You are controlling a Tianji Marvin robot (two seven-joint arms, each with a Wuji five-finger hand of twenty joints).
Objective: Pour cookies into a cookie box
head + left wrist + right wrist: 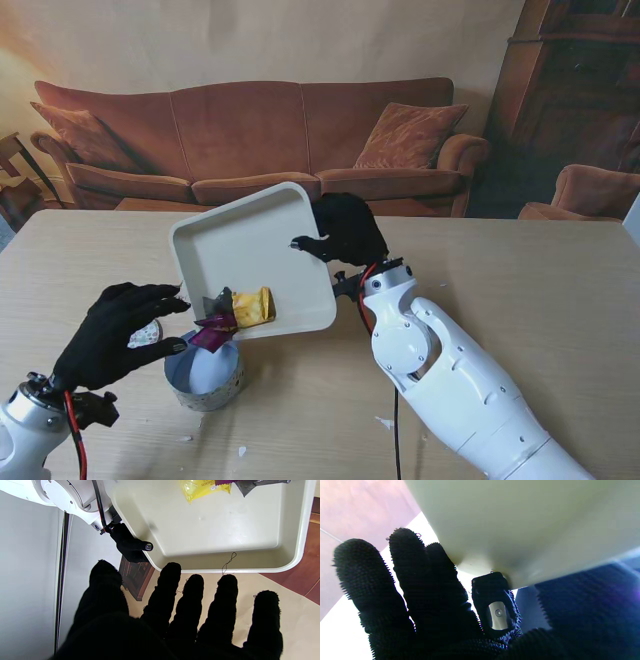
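Tilting toward your near left, the white tray hangs gripped at its far right rim by your right hand; a yellow packet and purple wrapper crowd its low corner over the round tin; your left hand hovers spread, empty; "CRACKERS" reads on the yellow packet; the purple wrapper's print is unreadable.

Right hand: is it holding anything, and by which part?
Yes. The right hand grips the tilted white tray by its right rim. The left hand holds nothing.
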